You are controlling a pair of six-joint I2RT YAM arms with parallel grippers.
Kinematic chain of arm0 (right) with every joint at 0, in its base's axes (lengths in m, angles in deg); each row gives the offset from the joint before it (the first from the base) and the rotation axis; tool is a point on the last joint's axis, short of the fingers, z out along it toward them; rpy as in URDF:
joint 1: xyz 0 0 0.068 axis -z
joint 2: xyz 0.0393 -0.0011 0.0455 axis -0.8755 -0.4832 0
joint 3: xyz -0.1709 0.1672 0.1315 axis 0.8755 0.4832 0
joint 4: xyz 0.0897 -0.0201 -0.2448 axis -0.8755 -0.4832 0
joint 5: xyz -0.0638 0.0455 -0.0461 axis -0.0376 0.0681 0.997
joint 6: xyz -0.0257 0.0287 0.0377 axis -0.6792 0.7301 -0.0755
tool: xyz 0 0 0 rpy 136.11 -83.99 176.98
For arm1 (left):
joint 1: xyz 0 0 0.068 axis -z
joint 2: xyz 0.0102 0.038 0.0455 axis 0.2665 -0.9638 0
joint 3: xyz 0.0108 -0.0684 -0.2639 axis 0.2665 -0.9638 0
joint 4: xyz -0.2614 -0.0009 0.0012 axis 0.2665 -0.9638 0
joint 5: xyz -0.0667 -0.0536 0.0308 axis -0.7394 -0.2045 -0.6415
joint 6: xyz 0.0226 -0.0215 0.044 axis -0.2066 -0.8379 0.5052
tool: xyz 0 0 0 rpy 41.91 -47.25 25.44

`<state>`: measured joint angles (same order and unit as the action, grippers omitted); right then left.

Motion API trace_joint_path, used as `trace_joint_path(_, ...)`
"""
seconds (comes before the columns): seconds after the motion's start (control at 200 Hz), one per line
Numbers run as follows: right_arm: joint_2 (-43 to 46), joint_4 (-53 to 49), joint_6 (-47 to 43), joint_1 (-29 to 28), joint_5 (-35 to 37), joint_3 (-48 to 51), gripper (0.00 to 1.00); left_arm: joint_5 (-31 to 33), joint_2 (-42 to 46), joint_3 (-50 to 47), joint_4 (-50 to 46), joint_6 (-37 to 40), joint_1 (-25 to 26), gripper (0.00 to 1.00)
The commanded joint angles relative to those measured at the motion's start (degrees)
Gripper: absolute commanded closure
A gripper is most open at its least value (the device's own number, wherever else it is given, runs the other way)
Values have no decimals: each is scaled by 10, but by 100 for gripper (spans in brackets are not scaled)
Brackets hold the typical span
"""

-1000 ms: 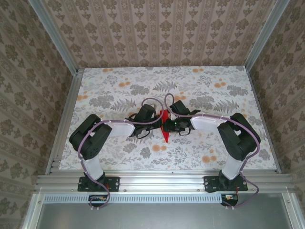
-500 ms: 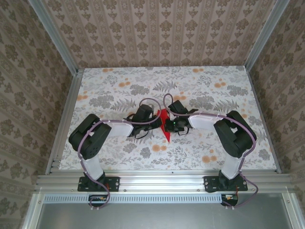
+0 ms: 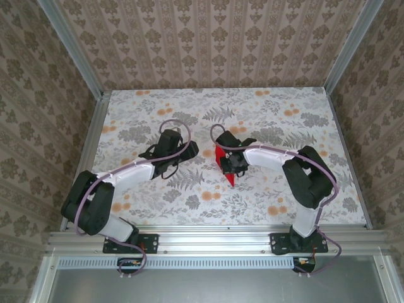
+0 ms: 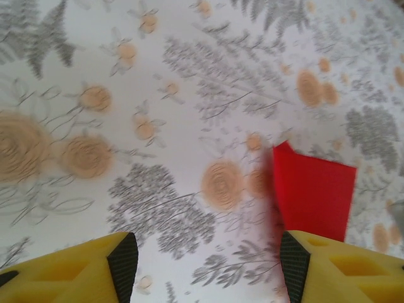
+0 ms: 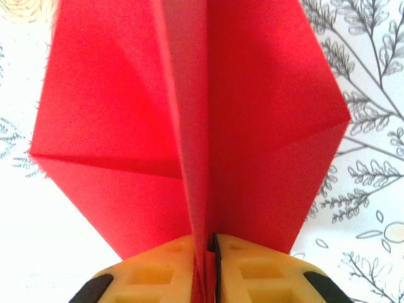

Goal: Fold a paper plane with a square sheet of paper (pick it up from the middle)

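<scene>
The bright red folded paper plane [image 3: 226, 169] was found near the middle of the floral-patterned tabletop [image 3: 126, 113]. It lay well apart from the aluminium edge rails [image 3: 85, 158], and bare surface was left open on every side. Its wings [image 5: 113, 126] were spread to both sides of a raised centre crease, and its point was directed toward the arm bases. That crease was pinched by the right gripper [image 5: 205, 249], whose yellow fingers [image 5: 252, 271] were pressed together on it and whose arm was bent inward. The left gripper [image 4: 208, 265] was held spread and empty, near the plane's edge.
</scene>
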<state>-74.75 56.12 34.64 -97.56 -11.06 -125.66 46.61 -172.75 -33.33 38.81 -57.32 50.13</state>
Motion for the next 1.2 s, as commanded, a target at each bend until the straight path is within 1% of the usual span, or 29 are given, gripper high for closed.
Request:
trace_joint_path(0.0, -26, -42, -13, -7, 42, -26, 81, 15, 9, -16, -36, 11, -4, 35)
trace_joint_path(0.145, -47, -44, -14, -11, 46, -37, 78, 14, 2, -21, -36, 6, -4, 35)
trace_joint_path(0.24, -56, -45, -14, -15, 50, -37, 78, 15, -1, -23, -37, 4, -5, 35)
trace_joint_path(0.37, -65, -46, -13, -20, 59, -35, 81, 18, 0, -24, -45, 2, -5, 34)
trace_joint_path(0.435, -64, -47, -12, -21, 59, -36, 84, 21, 4, -25, -50, 2, -6, 34)
trace_joint_path(0.625, -20, -44, -10, -21, 78, -48, 90, 41, 27, -27, -82, 1, -11, 33)
trace_joint_path(0.72, -12, -45, -13, -16, 95, -66, 92, 54, 42, -29, -104, 0, -16, 33)
trace_joint_path(0.795, -26, -45, -16, -4, 98, -83, 92, 68, 57, -31, -126, -1, -20, 33)
trace_joint_path(0.89, -53, -45, -21, 11, 102, -107, 93, 94, 81, -35, -157, -2, -23, 31)
trace_joint_path(1.025, -95, -43, -25, 29, 102, -142, 93, 133, 117, -37, -208, 1, -29, 23)
trace_joint_path(1.195, -132, -49, -23, 37, 106, -175, 91, 156, 161, -41, -244, 10, -41, 18)
